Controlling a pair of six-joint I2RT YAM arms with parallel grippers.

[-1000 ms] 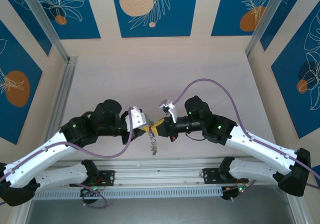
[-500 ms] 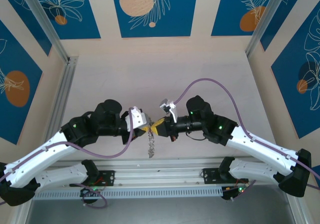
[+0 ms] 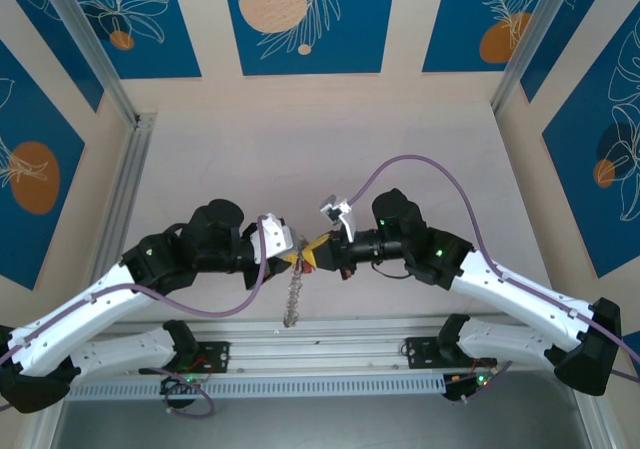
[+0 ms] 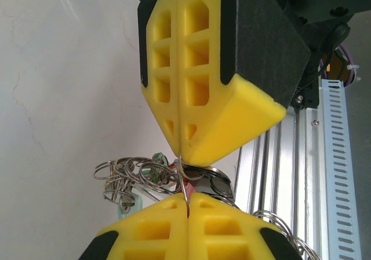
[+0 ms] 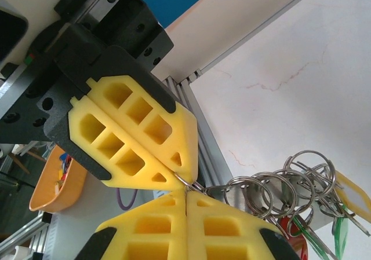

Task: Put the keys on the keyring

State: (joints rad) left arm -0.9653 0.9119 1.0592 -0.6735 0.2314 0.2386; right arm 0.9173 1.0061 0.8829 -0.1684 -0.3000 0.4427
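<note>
Keyring (image 5: 215,186) pinched by my left gripper (image 4: 188,198) and right gripper (image 5: 185,195), both clamped shut; keys (image 5: 288,237) dangle threaded, seemingly nearly done.

Pale, faintly veined counter (image 3: 300,159), fenced at the back and on both flanks by blue panels (image 3: 300,19) printed with white leaves and orange discs. Along its left edge a silver metal rail (image 3: 125,199), along the near edge a slotted grey strip (image 3: 300,385). Beyond the counter's edge in the right wrist view, an orange bowl (image 5: 55,182) with small coloured bits inside.
</note>
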